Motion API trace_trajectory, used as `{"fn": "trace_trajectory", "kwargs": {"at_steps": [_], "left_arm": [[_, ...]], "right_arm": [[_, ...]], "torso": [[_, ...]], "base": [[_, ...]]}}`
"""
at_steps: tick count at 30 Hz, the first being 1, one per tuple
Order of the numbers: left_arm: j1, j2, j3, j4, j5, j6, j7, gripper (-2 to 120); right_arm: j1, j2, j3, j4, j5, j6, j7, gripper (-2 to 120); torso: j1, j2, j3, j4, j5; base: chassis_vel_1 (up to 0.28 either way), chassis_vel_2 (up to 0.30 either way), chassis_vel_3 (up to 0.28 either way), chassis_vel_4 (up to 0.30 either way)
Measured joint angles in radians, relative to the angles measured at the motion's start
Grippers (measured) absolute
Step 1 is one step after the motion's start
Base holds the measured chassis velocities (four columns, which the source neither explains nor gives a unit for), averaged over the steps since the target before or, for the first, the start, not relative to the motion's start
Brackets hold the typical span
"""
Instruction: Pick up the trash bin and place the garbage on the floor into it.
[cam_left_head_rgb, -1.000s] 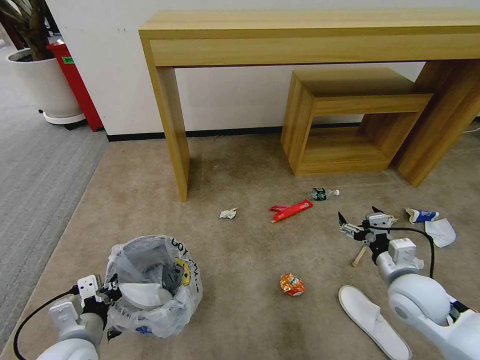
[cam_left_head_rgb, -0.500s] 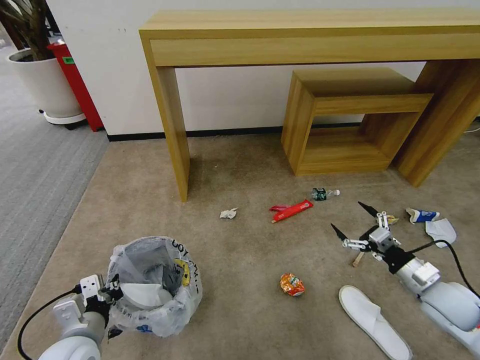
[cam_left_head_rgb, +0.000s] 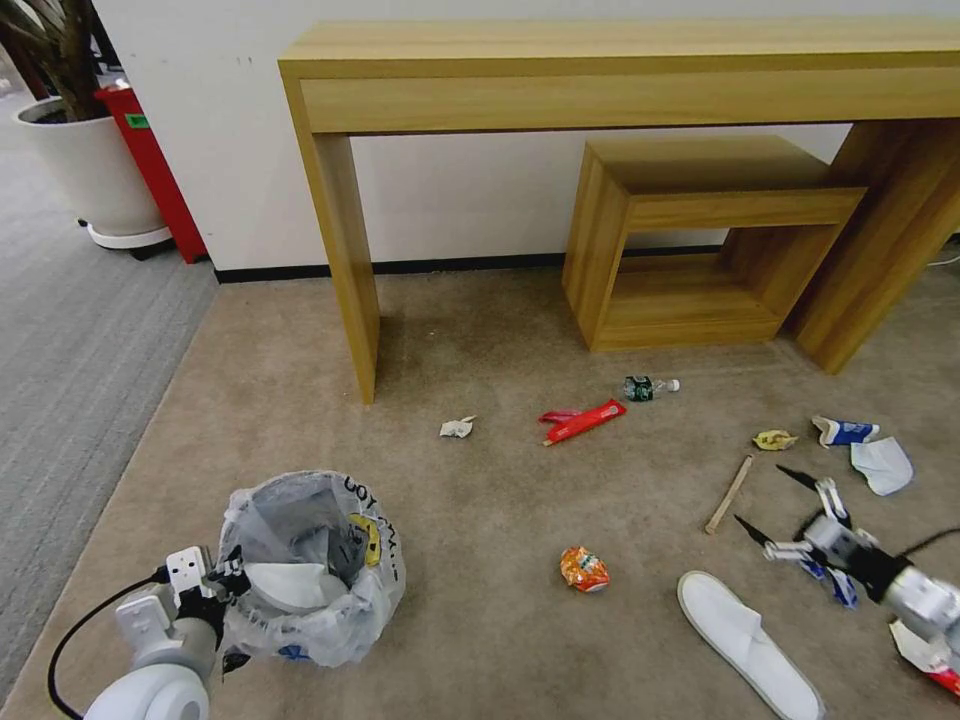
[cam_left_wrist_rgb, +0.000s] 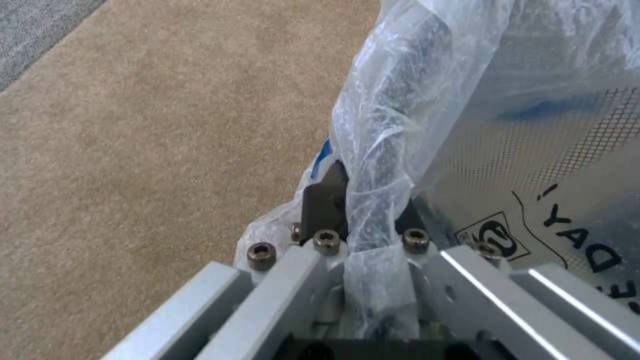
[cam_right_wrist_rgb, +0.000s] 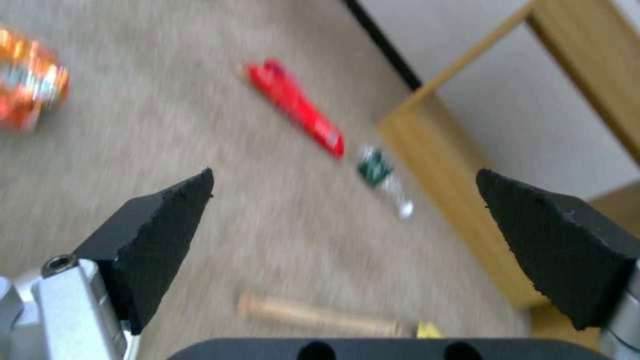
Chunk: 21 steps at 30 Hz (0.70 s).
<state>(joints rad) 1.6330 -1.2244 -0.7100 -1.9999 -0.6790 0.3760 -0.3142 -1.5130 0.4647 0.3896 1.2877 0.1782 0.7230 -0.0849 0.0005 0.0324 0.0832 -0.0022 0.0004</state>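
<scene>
Left gripper (cam_left_head_rgb: 222, 585) clamps the trash bin (cam_left_head_rgb: 310, 570) rim, right gripper (cam_left_head_rgb: 775, 505) spread wide above the floor (cam_left_head_rgb: 480, 500)

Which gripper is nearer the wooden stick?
Right. The right gripper, open, hovers just beside the wooden stick; the left gripper is far across the carpet, shut on the trash bin.

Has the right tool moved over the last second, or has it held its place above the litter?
Yes. The right tool, open, has drawn back toward the robot and rightward: it was beyond the wooden stick, and now sits nearer than it, by the white slipper.
</scene>
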Motion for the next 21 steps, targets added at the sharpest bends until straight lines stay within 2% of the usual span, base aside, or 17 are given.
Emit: {"fn": "trace_trajectory", "kwargs": {"at_steps": [6,9,14,17,21], "left_arm": [[-0.012,-0.006,0.009,0.020,0.006,-0.008,0.005,1],[-0.016,-0.012,0.014,0.029,0.011,-0.011,0.007,1],[-0.015,-0.013,0.016,0.031,0.014,-0.012,0.009,1],[-0.009,-0.013,0.016,0.031,0.016,-0.014,0.010,1],[-0.005,-0.010,0.015,0.033,0.017,-0.018,0.015,1]], "right_arm": [[-0.014,0.046,-0.011,-0.066,-0.016,-0.043,0.072,100],[0.034,0.102,-0.062,-0.144,-0.005,-0.081,0.135,100],[0.074,0.145,-0.105,-0.223,0.013,-0.095,0.149,100],[0.132,0.216,-0.162,-0.347,0.007,-0.073,0.140,99],[0.143,0.260,-0.172,-0.382,-0.010,-0.056,0.129,100]], "torso": [[0.000,0.000,0.000,0.0000,0.0001],[0.000,0.000,0.000,0.0001,0.0002],[0.000,0.000,0.000,0.0003,0.0002],[0.000,0.000,0.000,-0.0001,0.0000],[0.000,0.000,0.000,0.0001,-0.0006]], "base": [[0.000,0.000,0.000,0.000],[0.000,0.000,0.000,0.000],[0.000,0.000,0.000,0.000],[0.000,0.000,0.000,0.000],[0.000,0.000,0.000,0.000]]}}
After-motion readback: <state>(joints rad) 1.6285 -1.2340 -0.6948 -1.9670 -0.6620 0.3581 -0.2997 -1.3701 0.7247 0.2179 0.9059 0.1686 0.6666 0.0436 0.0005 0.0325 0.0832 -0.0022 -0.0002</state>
